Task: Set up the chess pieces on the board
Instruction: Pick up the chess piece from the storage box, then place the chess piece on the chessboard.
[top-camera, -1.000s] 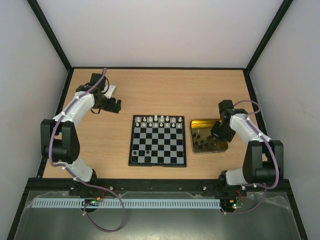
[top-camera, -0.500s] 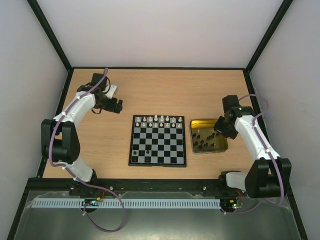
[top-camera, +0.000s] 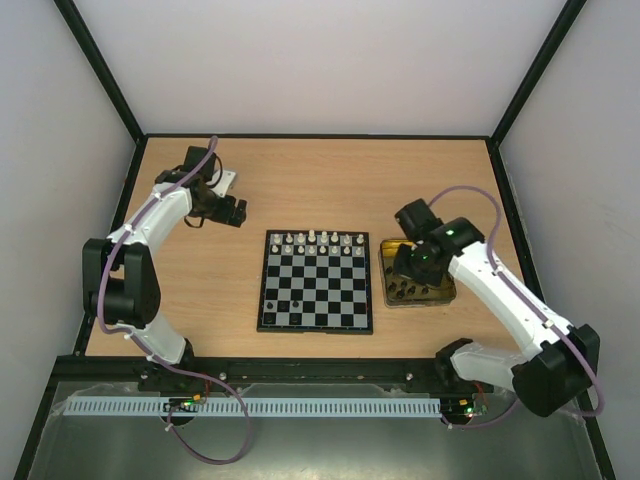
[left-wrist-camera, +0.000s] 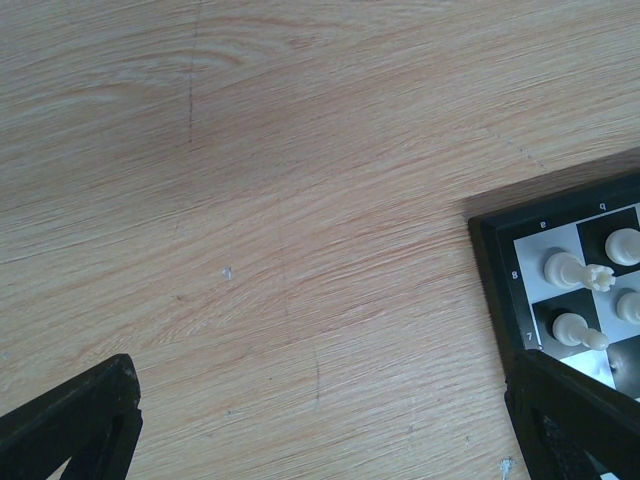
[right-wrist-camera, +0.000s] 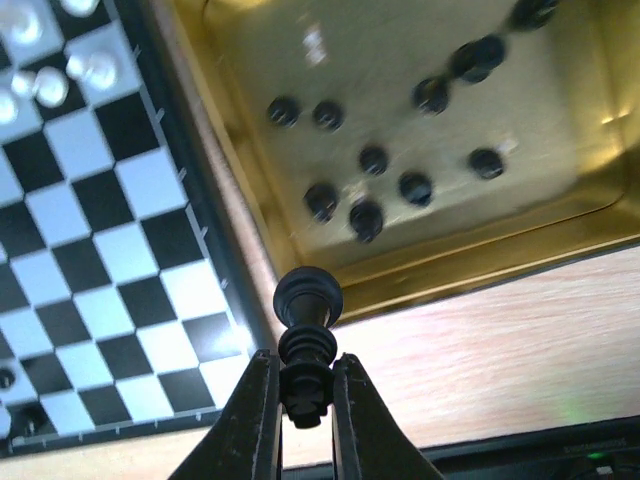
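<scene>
Two arms were out over the wooden table (top-camera: 300, 180). The right arm bent in from the lower right of the overhead view, its elbow high and its wrist tipped down, so the right gripper (top-camera: 415, 262) hung above the gold tray (top-camera: 445, 296). Its wrist camera showed the right gripper (right-wrist-camera: 305, 365) clamped on a black chess piece (right-wrist-camera: 308, 300). The two fingers (right-wrist-camera: 255, 420) pinched the piece's upper part and its round base stuck out beyond them. That piece sat over the tray's near rim, just beside the board (right-wrist-camera: 90, 250) at the left of that view. About a dozen more black pieces (right-wrist-camera: 365, 215) lay scattered on the tray floor.

The left arm stretched toward the upper left of the table, with the left gripper (top-camera: 232, 212) well apart from the board (top-camera: 316, 281). In its wrist view the left gripper (left-wrist-camera: 322, 380) was spread wide and held nothing, with only bare wood between the fingers (left-wrist-camera: 80, 420).

White pieces (top-camera: 318, 240) filled the board's two upper rows. At the right of the left wrist view, a corner of the board (left-wrist-camera: 500, 290) showed four of them (left-wrist-camera: 563, 268). Its rim bore small white marks, an 8 and a 7 down the side. I could not make out the two letters along the top.
</scene>
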